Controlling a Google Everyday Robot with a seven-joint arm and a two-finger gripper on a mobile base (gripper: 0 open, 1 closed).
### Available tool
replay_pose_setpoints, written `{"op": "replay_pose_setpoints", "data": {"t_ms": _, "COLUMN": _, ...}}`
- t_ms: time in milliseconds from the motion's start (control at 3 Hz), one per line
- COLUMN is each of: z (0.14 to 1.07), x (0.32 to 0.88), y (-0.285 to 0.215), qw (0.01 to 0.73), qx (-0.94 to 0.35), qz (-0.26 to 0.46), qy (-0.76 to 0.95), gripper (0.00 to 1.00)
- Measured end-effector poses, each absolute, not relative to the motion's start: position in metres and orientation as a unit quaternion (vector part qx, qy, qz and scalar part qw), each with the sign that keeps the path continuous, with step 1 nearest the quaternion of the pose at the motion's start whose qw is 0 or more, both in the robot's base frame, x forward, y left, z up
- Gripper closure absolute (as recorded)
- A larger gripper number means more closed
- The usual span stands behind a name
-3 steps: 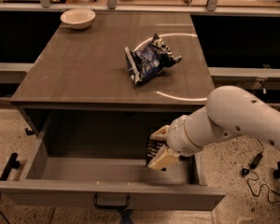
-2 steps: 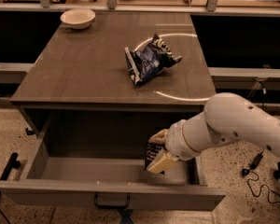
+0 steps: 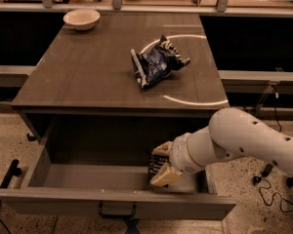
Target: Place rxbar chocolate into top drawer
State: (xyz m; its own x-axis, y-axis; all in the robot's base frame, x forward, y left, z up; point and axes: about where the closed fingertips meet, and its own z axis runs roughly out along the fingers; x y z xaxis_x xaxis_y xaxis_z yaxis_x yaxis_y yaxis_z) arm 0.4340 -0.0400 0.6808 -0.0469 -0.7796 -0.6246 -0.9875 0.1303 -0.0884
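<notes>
One second on, my gripper [image 3: 157, 167] has sunk lower into the open top drawer [image 3: 63, 204], at six o'clock from the chip bag [image 3: 156, 65], fingers [image 3: 164, 175] pinching the rxbar chocolate [image 3: 155, 162] just above its floor; release looks to me the next step.

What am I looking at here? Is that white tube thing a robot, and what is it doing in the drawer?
Yes. The white tube is a robot's single arm, seen by one camera that looks down at the table from the front. At the arm's end is a two-finger gripper. It reaches into the right side of the open drawer and pinches a dark snack bar, held roughly upright. On the table top lie a crumpled blue chip bag and, at the far left corner, a pale bowl.
</notes>
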Motion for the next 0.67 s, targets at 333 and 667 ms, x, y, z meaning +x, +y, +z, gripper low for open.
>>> {"op": "replay_pose_setpoints", "data": {"t_ms": 333, "z": 0.6616, "x": 0.4377, "y": -0.0289, "qw": 0.28, "qx": -0.632, "qz": 0.188, "qy": 0.698, "gripper": 1.0}}
{"op": "replay_pose_setpoints", "data": {"t_ms": 667, "z": 0.6577, "x": 0.441, "y": -0.0238, "qw": 0.278, "qx": -0.63, "qz": 0.194, "qy": 0.698, "gripper": 1.0}}
